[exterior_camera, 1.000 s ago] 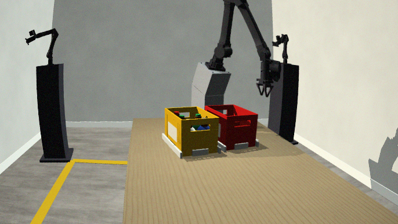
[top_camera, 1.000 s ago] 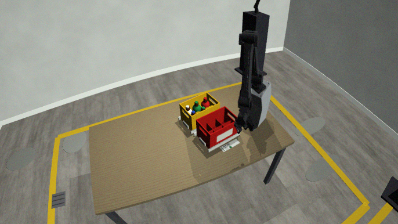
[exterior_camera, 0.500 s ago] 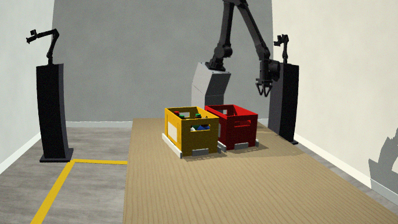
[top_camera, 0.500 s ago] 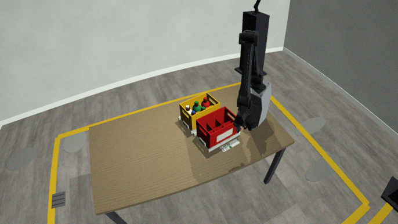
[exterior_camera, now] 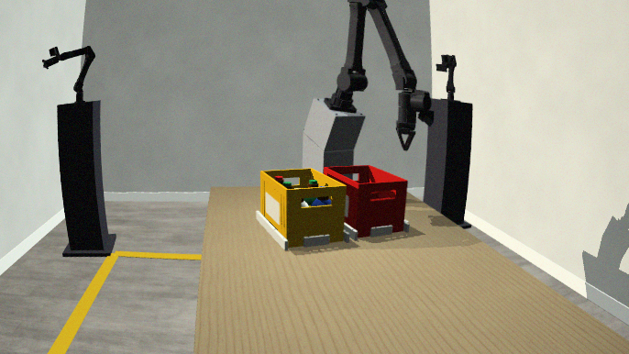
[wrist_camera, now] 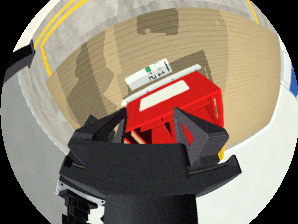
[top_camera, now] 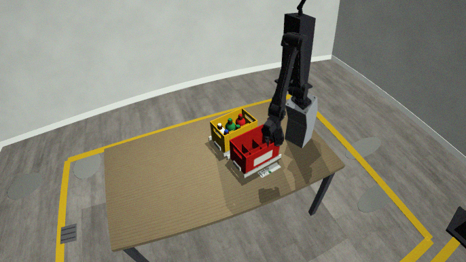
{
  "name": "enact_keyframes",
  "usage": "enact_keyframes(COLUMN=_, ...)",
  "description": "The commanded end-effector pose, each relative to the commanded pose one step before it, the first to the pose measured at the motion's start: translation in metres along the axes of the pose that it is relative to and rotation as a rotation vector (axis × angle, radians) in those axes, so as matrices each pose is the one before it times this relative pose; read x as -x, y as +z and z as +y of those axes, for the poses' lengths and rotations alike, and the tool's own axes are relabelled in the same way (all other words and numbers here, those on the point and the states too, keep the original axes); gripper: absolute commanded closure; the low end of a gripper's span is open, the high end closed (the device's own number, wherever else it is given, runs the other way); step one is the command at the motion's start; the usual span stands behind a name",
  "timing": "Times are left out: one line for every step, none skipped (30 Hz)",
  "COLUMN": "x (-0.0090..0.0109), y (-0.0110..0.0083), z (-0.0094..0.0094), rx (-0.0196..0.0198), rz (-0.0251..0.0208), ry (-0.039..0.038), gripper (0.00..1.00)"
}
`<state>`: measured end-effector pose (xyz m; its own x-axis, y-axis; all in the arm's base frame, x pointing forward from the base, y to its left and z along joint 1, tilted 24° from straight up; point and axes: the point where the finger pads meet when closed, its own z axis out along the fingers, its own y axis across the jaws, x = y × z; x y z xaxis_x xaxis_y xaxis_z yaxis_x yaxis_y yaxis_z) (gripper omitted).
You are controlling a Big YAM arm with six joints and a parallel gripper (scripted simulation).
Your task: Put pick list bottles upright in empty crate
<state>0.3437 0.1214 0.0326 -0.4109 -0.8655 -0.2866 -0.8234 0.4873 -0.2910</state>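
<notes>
The empty red crate [top_camera: 254,151] with inner dividers stands on the table; it also shows in the exterior view [exterior_camera: 372,198] and the wrist view [wrist_camera: 174,116]. Beside it stands the yellow crate [top_camera: 232,131] holding bottles with white, green, red and blue labels; it also shows in the exterior view [exterior_camera: 303,204]. The pick list strip [top_camera: 268,172] lies on the table next to the red crate; it shows in the wrist view [wrist_camera: 149,75] too small to read. My gripper [exterior_camera: 406,140] is open and empty, well above the red crate's right side.
The arm's grey base [top_camera: 301,120] stands on the table right behind the red crate. Grey rails sit along the bottoms of both crates. Black camera pillars [exterior_camera: 83,176] stand on the floor beside the table.
</notes>
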Motion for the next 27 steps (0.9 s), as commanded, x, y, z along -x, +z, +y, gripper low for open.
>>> enact_keyframes(x=-0.01498, y=-0.00872, z=-0.01163, rx=-0.00740, rz=0.00166, ry=0.14287, gripper=0.39)
enact_keyframes(x=-0.00330, y=-0.00088, z=-0.00359, rx=-0.00009, rz=0.00002, ry=0.03328, gripper=0.39)
enact_keyframes(x=-0.00318, y=-0.00088, z=-0.00370, rx=-0.00009, rz=0.00001, ry=0.03328, gripper=0.39)
enact_keyframes(x=-0.00245, y=-0.00110, z=-0.00427, rx=-0.00075, rz=-0.00111, ry=0.03135, gripper=0.39)
enact_keyframes(x=0.00037, y=-0.00205, z=-0.00622, rx=-0.00379, rz=-0.00558, ry=0.03154, gripper=0.39)
enact_keyframes(x=-0.00219, y=-0.00113, z=-0.00451, rx=-0.00089, rz=-0.00101, ry=0.03251, gripper=0.39)
enact_keyframes(x=-0.00220, y=-0.00108, z=-0.00451, rx=-0.00080, rz=-0.00078, ry=0.03321, gripper=0.39)
enact_keyframes(x=-0.00137, y=-0.00132, z=-0.00501, rx=-0.00156, rz=-0.00198, ry=0.03367, gripper=0.39)
enact_keyframes(x=-0.00050, y=-0.00158, z=-0.00551, rx=-0.00226, rz=-0.00320, ry=0.03361, gripper=0.39)
enact_keyframes(x=0.00036, y=-0.00183, z=-0.00596, rx=-0.00288, rz=-0.00438, ry=0.03326, gripper=0.39)
enact_keyframes(x=0.00123, y=-0.00209, z=-0.00640, rx=-0.00348, rz=-0.00558, ry=0.03273, gripper=0.39)
enact_keyframes(x=0.00146, y=-0.00212, z=-0.00647, rx=-0.00344, rz=-0.00561, ry=0.03213, gripper=0.39)
enact_keyframes(x=0.00000, y=0.00000, z=0.00000, rx=0.00000, rz=0.00000, ry=0.00000, gripper=0.39)
enact_keyframes(x=0.00000, y=0.00000, z=0.00000, rx=0.00000, rz=0.00000, ry=0.00000, gripper=0.39)
enact_keyframes(x=-0.00184, y=-0.00096, z=-0.00486, rx=-0.00122, rz=-0.00046, ry=0.03674, gripper=0.39)
enact_keyframes(x=-0.00168, y=-0.00095, z=-0.00491, rx=-0.00070, rz=0.00010, ry=0.03308, gripper=0.39)
enact_keyframes(x=-0.00152, y=-0.00095, z=-0.00496, rx=-0.00070, rz=0.00008, ry=0.03307, gripper=0.39)
enact_keyframes(x=-0.00136, y=-0.00095, z=-0.00501, rx=-0.00070, rz=0.00007, ry=0.03307, gripper=0.39)
enact_keyframes(x=-0.00119, y=-0.00095, z=-0.00505, rx=-0.00071, rz=0.00005, ry=0.03307, gripper=0.39)
enact_keyframes(x=-0.00103, y=-0.00095, z=-0.00509, rx=-0.00060, rz=0.00016, ry=0.03249, gripper=0.39)
enact_keyframes(x=-0.00086, y=-0.00095, z=-0.00512, rx=-0.00018, rz=0.00066, ry=0.03013, gripper=0.39)
enact_keyframes(x=-0.00170, y=0.00039, z=-0.00496, rx=0.00094, rz=0.00452, ry=0.03265, gripper=0.39)
enact_keyframes(x=-0.00191, y=0.00090, z=-0.00495, rx=0.00127, rz=0.00592, ry=0.03396, gripper=0.39)
enact_keyframes(x=-0.00204, y=0.00132, z=-0.00496, rx=0.00159, rz=0.00716, ry=0.03472, gripper=0.39)
enact_keyframes(x=-0.00217, y=0.00173, z=-0.00497, rx=0.00197, rz=0.00850, ry=0.03482, gripper=0.39)
enact_keyframes(x=-0.00086, y=0.00020, z=-0.00510, rx=0.00065, rz=0.00352, ry=0.03405, gripper=0.39)
enact_keyframes(x=0.00014, y=-0.00094, z=-0.00515, rx=-0.00027, rz=-0.00020, ry=0.03354, gripper=0.39)
